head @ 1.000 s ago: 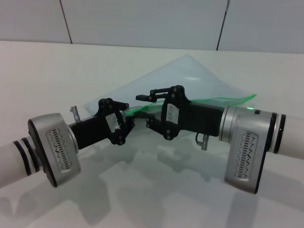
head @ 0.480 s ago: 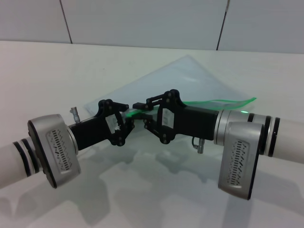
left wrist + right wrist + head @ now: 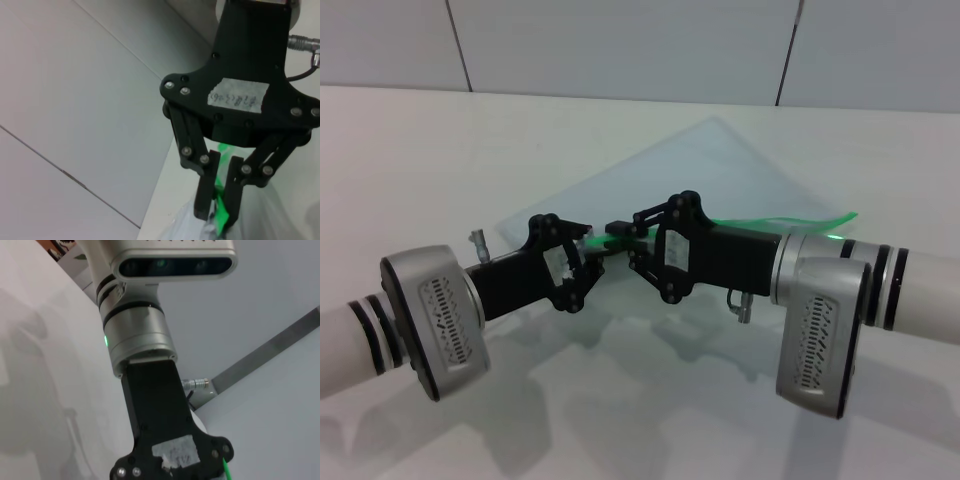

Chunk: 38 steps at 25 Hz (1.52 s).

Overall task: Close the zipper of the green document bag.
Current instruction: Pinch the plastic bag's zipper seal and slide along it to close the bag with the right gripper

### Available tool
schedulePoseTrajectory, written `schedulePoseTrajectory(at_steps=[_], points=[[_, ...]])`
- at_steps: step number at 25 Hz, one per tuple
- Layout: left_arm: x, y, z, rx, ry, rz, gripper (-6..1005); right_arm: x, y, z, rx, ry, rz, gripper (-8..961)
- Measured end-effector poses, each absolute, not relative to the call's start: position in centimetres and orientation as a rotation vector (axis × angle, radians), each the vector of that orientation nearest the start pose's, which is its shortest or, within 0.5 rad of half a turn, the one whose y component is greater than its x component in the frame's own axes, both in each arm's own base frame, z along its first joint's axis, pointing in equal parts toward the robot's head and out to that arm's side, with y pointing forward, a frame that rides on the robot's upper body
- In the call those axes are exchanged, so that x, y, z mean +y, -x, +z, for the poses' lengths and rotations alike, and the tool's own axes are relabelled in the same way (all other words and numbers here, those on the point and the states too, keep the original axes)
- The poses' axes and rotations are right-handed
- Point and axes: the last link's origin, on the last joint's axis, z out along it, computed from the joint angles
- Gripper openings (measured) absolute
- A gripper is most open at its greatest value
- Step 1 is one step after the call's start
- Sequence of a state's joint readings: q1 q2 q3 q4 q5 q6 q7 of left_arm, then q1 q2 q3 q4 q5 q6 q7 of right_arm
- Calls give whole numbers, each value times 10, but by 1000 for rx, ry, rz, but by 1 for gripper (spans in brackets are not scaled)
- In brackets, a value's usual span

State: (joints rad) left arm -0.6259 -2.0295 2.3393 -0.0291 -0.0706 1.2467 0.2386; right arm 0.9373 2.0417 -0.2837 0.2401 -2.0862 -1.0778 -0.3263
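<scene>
The green document bag (image 3: 720,170) lies flat on the white table, its near edge raised off the surface. The zipper (image 3: 760,219) runs as a bright green strip along that raised edge. My left gripper (image 3: 591,253) is shut on the strip's left end. Right beside it, my right gripper (image 3: 617,232) is pinched shut on the zipper. In the left wrist view the right gripper (image 3: 217,218) clamps the green zipper (image 3: 220,212) above the bag (image 3: 187,226). The slider does not show. The right wrist view shows only the left arm's wrist and a sliver of zipper (image 3: 227,471).
The white table (image 3: 470,150) stretches to a grey tiled wall (image 3: 620,40) at the back. Both forearms reach in low over the table's front, with their silver wrist boxes (image 3: 435,320) (image 3: 815,335) close to the surface.
My right gripper went from open to shut on the zipper. The left gripper stayed put.
</scene>
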Motion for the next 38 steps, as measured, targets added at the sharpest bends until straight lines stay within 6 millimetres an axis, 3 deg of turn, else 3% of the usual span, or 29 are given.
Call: schedulePoseTrajectory(at_steps=[15, 38], points=[[329, 288, -62, 592, 2282, -304, 54, 348, -177, -131, -966, 2369, 435, 71], [327, 290, -62, 624, 2266, -286, 51, 362, -200, -122, -810, 2335, 294, 82]])
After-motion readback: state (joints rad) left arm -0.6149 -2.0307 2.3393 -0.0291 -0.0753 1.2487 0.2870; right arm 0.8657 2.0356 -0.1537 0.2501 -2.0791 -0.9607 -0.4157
